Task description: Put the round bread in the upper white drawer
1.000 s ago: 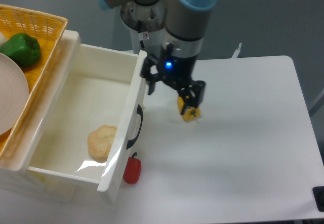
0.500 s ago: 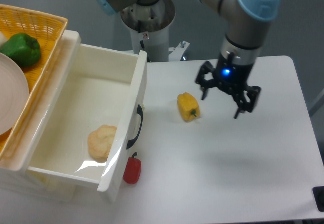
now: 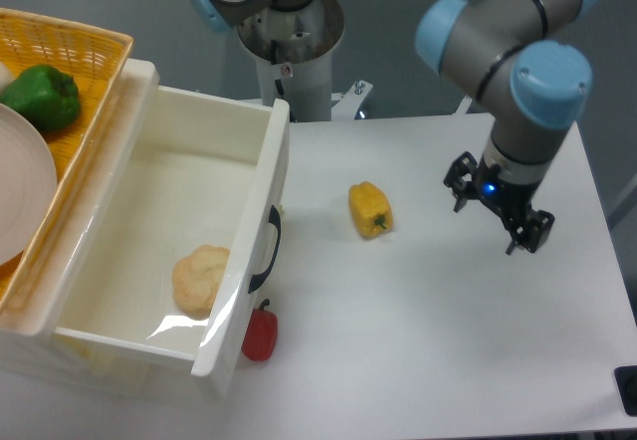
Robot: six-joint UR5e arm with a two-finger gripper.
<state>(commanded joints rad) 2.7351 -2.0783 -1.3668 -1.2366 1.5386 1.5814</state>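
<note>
The round bread (image 3: 200,279), a pale tan lumpy bun, lies inside the upper white drawer (image 3: 269,176), near its front right corner. The drawer is pulled open, with its dark curved handle on the front panel. My gripper (image 3: 494,218) is open and empty over the right part of the table, far right of the drawer.
A yellow bell pepper (image 3: 369,208) lies on the white table between drawer and gripper. A small red pepper (image 3: 260,333) sits against the drawer front. A yellow wicker basket (image 3: 85,57) with a green pepper (image 3: 42,97) and a white plate (image 3: 22,181) stands at upper left.
My gripper has moved from beside the drawer's rim, past the yellow pepper, to the right side of the table. It stays open. The bread has not moved.
</note>
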